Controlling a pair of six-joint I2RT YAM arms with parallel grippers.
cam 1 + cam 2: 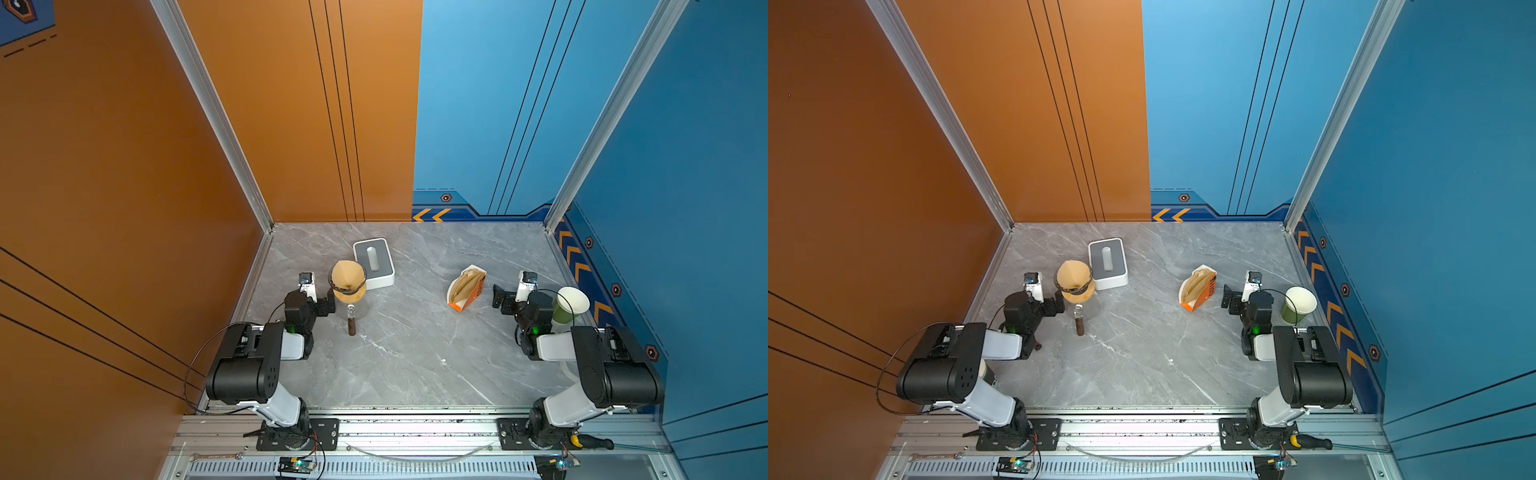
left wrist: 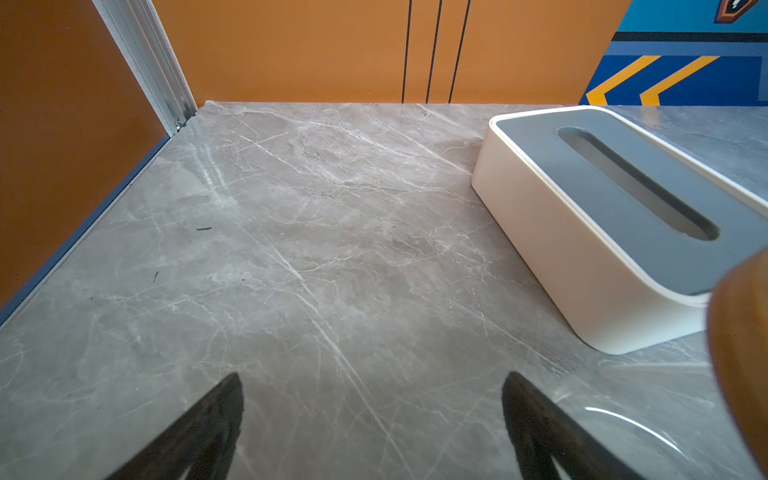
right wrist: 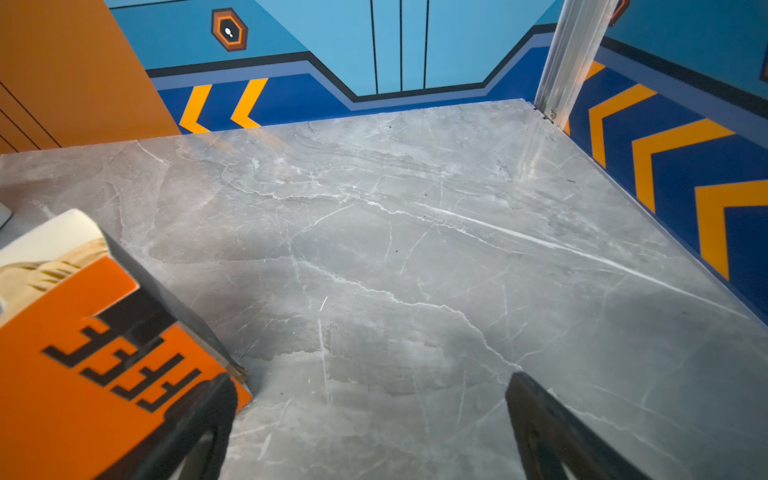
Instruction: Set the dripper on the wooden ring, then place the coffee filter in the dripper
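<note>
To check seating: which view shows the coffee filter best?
Both top views: the coffee filter shows whole, sitting in the dripper. Left wrist view holds only an unidentifiable brown blur; right wrist view shows none of it.

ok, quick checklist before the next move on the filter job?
1. Coffee filter in the dripper: ok, the paper cone sits in its mouth.
2. Filter seated evenly: cannot tell from the top views.
3. Left hand open and empty: ok.
4. Left hand clear of the dripper: cannot tell, it sits very close beside it.
5. Right hand open and empty: ok.
6. Right hand clear of the orange filter box: cannot tell, it is right at the box's corner.
</note>
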